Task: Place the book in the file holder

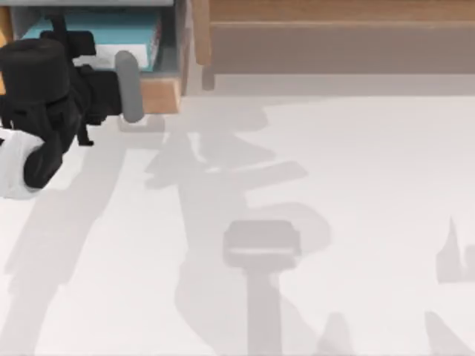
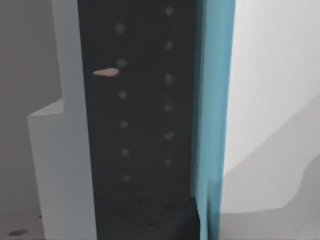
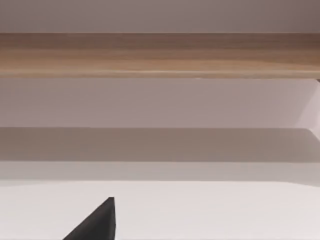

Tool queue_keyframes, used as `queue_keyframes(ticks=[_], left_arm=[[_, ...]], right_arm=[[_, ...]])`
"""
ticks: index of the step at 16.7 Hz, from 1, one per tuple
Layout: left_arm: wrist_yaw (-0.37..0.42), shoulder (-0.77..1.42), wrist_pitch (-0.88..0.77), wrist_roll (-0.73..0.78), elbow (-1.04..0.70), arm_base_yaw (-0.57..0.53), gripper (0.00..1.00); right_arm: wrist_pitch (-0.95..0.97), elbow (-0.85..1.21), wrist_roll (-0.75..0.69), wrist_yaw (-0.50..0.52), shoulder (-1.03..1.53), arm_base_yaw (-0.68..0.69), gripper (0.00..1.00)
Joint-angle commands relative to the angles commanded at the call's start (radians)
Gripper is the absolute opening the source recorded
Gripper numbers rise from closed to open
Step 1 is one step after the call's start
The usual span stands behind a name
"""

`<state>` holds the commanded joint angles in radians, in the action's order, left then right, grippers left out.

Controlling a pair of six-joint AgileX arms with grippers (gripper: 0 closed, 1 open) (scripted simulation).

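White and mostly bare, the desk carried only soft grey shadows of the two arms in its near and middle part.

Going farther, at the far left corner of the desk, the left hand reached over the file holder, whose tan wooden front panel and grey side wall were visible beside the dark arm. Inside the holder, behind the arm, lay the book, teal with a pale strip of pages at its near side. The left wrist view looked close at a dark dotted panel with the teal cover of the book directly against it, and a pale grey wall on the other side of the panel. I could not tell if the left hand was clamped on the book or already loosened, because just one fingertip was visible.

Farthest, to the right of the holder, a long brown wooden shelf stood along the back; the right wrist view faced this shelf from a distance, with a dark tip of the right hand at the edge, so its fingers could not be judged.

In my judgement the task was nearly finished: the book was already within the holder. What remained was to release it, if it was not released, and to draw the left arm away without pulling the book out.
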<state>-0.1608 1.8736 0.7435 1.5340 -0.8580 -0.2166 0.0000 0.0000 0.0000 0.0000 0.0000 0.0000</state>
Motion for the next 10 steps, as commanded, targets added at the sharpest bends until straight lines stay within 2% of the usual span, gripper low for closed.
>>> queue_keyframes(ticks=[4,10], left_arm=[[0.000,0.000,0.000,0.000,0.000,0.000,0.98],[0.000,0.000,0.000,0.000,0.000,0.000,1.00]], right_arm=[[0.000,0.000,0.000,0.000,0.000,0.000,1.00],[0.000,0.000,0.000,0.000,0.000,0.000,1.00]])
